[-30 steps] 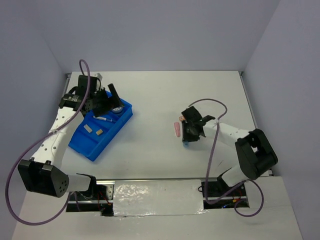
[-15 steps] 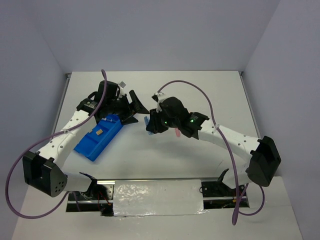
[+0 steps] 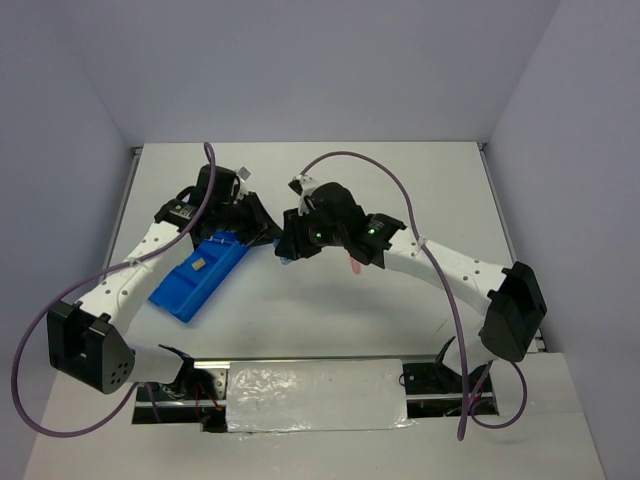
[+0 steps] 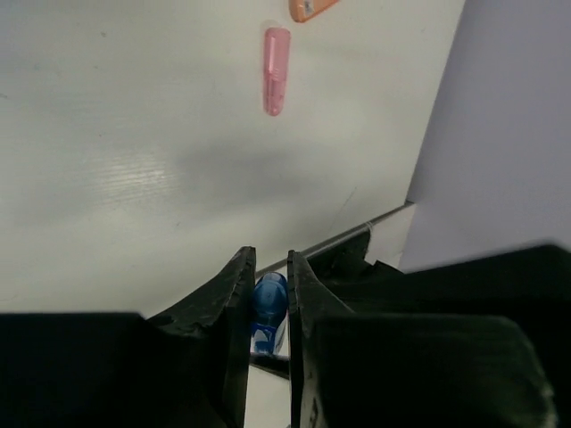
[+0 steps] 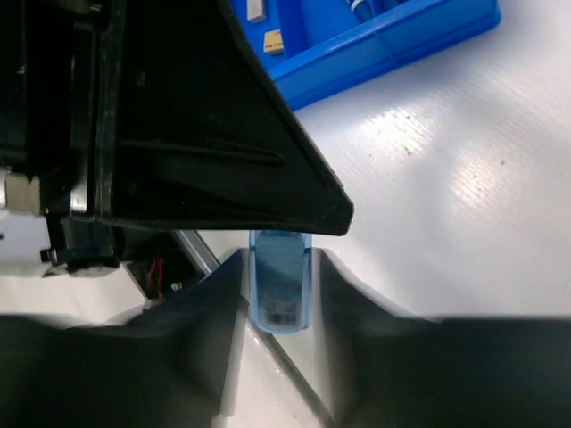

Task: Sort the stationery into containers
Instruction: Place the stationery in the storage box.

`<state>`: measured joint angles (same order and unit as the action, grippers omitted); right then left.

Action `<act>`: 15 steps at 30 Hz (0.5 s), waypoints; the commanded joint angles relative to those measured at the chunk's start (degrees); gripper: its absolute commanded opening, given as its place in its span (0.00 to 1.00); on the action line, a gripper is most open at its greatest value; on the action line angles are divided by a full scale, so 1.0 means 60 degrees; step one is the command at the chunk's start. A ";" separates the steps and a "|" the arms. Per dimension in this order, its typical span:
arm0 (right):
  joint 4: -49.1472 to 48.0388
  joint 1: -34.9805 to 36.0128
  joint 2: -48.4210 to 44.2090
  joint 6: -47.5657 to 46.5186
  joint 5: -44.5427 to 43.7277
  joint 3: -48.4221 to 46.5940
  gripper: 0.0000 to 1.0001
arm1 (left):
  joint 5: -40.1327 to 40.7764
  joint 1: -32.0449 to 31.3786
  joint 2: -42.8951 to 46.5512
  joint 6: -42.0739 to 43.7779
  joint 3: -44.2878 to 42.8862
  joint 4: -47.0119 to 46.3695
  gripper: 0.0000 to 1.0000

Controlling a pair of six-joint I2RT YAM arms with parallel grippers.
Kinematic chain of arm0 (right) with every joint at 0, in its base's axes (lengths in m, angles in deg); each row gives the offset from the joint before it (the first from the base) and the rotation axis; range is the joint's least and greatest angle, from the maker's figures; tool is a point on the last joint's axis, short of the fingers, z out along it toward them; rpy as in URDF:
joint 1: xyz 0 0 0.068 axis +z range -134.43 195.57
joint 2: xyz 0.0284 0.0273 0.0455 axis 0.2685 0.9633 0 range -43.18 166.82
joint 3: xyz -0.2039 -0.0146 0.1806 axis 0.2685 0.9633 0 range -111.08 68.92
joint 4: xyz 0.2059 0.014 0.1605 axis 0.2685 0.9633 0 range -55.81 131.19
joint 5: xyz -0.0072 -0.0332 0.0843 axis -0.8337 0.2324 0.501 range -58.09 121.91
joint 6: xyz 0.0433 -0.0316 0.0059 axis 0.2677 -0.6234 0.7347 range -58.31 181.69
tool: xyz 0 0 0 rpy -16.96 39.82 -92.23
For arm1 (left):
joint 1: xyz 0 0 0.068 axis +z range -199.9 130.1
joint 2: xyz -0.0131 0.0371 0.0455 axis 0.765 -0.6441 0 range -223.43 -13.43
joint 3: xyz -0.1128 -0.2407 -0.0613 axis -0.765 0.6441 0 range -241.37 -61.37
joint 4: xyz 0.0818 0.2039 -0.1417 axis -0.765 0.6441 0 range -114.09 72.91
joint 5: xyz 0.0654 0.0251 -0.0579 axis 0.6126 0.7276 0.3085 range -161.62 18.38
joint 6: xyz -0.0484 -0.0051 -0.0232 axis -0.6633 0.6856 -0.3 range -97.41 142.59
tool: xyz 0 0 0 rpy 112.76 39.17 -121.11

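A light-blue capsule (image 4: 269,305) hangs over the table between both grippers. My left gripper (image 4: 268,260) is shut on one end of it. The other end (image 5: 279,283) lies between the jaws of my right gripper (image 5: 278,260), which stand slightly apart from its sides. In the top view the two grippers meet just right of the blue tray (image 3: 196,283), the left gripper (image 3: 272,238) facing the right gripper (image 3: 287,250). A pink capsule (image 4: 275,69) and an orange piece (image 4: 308,8) lie on the table. The tray (image 5: 393,43) holds a tan block (image 5: 273,41), a grey block (image 5: 255,11) and a pen tip (image 5: 360,7).
The pink capsule (image 3: 353,265) lies under my right forearm, mid-table. The table's side walls rise close at the left and the right. Purple cables loop above both arms.
My right arm carried the light-blue capsule left to the tray's corner. The left gripper came off the tray and shut on the capsule. The right jaws have loosened.
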<state>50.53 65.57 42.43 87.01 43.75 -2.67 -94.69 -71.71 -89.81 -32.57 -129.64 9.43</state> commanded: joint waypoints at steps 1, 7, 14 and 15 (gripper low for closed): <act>-0.0014 0.0046 0.0425 0.0101 -0.0098 -0.0694 0.54 | 0.0878 -0.0029 0.0249 0.0240 -0.0603 0.0680 0.00; 0.0440 -0.0670 -0.0319 0.0160 -0.0581 -0.0008 1.00 | 0.5109 0.2656 0.0659 0.1120 -0.0476 0.3567 0.00; 0.1451 -0.1580 -0.1346 -0.0425 -0.0845 0.1382 1.00 | 0.6554 0.6837 0.0528 0.2424 0.1124 0.3408 0.00; 0.1437 -0.1638 -0.1463 -0.0441 -0.0859 0.1530 1.00 | 0.6555 0.7030 0.0499 0.2541 0.1197 0.3350 0.00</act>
<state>56.52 56.06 37.75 86.62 39.66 3.71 -60.04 -32.95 -86.73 -21.62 -123.43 27.03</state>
